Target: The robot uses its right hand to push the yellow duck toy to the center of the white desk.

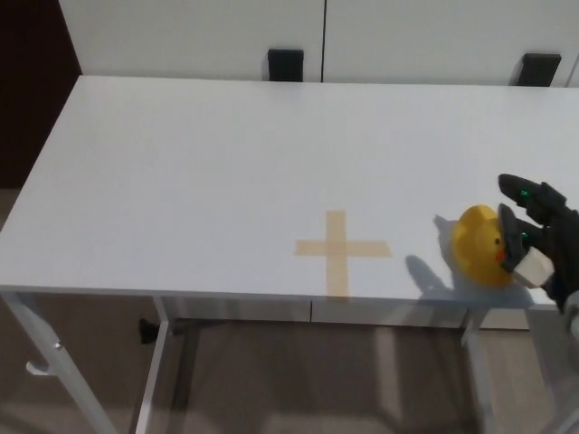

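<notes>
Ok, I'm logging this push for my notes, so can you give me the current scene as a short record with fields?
duck: yellow duck toy, upright, near the desk's front right edge
right hand: right hand, against the duck's right side, fingers apart, holding nothing
left hand: not in view
target: tan tape cross, left of the duck, apart from it
surface: white desk
push status: duck not yet on the cross
</notes>
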Tool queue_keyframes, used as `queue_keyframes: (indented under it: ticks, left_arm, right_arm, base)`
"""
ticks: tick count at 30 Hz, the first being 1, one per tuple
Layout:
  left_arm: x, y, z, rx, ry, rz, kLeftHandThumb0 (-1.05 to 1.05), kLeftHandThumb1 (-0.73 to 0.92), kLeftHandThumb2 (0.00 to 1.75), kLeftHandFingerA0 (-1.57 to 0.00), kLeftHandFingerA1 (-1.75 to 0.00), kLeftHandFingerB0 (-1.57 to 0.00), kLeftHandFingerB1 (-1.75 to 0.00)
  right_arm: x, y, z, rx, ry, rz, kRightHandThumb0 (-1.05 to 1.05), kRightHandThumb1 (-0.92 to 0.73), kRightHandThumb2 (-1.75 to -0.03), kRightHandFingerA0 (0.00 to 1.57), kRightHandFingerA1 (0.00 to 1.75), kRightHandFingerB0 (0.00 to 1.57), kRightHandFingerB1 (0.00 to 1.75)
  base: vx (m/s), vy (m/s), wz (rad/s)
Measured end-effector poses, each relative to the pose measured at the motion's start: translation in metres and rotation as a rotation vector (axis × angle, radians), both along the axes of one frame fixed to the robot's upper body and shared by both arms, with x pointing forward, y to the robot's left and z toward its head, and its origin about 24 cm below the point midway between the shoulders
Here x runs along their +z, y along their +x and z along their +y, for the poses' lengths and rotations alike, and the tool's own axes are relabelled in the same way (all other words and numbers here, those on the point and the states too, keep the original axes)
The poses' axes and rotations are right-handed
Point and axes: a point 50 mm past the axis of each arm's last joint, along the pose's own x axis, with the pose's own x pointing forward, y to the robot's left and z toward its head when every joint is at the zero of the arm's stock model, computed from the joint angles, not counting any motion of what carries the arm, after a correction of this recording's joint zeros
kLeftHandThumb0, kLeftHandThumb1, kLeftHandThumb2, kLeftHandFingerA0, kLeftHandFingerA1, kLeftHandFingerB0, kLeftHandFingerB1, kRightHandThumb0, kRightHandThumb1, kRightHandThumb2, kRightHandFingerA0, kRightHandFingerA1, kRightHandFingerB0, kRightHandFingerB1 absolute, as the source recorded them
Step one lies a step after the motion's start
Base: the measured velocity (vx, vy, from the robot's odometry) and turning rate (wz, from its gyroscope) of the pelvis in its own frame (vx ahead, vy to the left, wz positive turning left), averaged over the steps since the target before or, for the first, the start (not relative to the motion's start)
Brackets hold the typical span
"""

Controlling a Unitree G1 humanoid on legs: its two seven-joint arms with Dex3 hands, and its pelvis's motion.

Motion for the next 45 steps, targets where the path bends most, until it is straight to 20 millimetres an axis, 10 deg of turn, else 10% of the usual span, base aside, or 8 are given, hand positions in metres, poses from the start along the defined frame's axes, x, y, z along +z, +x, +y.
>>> queue_keyframes:
  ticks: [1, 11, 12, 28, 29, 45]
  left_arm:
    - [0.0, 0.0, 0.0, -0.001, 0.0, 0.001, -0.15, 0.66, 0.68, -0.82, -0.72, -0.79, -0.6]
    - [-0.002, -0.001, -0.002, -0.007, -0.004, 0.008, -0.17, 0.68, 0.65, -0.84, -0.71, -0.78, -0.58]
    - [-0.002, -0.001, -0.002, -0.008, -0.004, 0.008, -0.18, 0.67, 0.66, -0.83, -0.72, -0.78, -0.59]
    - [-0.005, -0.001, -0.007, -0.02, -0.014, 0.015, -0.18, 0.68, 0.66, -0.85, -0.7, -0.77, -0.58]
    - [-0.005, -0.001, -0.007, -0.021, -0.015, 0.015, -0.18, 0.67, 0.66, -0.83, -0.7, -0.77, -0.58]
    - [-0.005, 0.0, -0.008, -0.021, -0.018, 0.013, -0.17, 0.68, 0.71, -0.85, -0.75, -0.79, -0.61]
  right_arm:
    - [-0.001, 0.0, 0.003, -0.005, 0.007, -0.002, -0.97, -0.87, -1.17, 0.0, 0.15, 0.0, 0.01]
    - [-0.009, -0.003, 0.034, -0.092, 0.041, -0.042, -1.05, -0.88, -1.23, 0.0, 0.17, 0.0, 0.03]
    - [-0.01, -0.003, 0.037, -0.101, 0.032, -0.047, -0.95, -0.92, -0.79, 0.0, 0.0, 0.0, 0.0]
    - [-0.016, -0.004, 0.069, -0.081, -0.033, -0.078, -0.98, -0.92, -0.75, 0.0, 0.0, 0.0, 0.0]
    - [-0.016, -0.004, 0.071, -0.073, -0.028, -0.078, -1.05, -0.81, -1.23, 0.0, 0.12, 0.0, 0.03]
    - [-0.012, -0.001, 0.086, 0.145, -0.025, -0.047, -1.05, -0.79, -1.23, 0.0, 0.08, 0.0, 0.01]
  base:
    - [0.0, 0.0, 0.0]
    - [0.0, 0.0, 0.0]
    - [0.0, 0.0, 0.0]
    - [0.0, 0.0, 0.0]
    - [0.0, 0.0, 0.0]
    - [0.0, 0.0, 0.0]
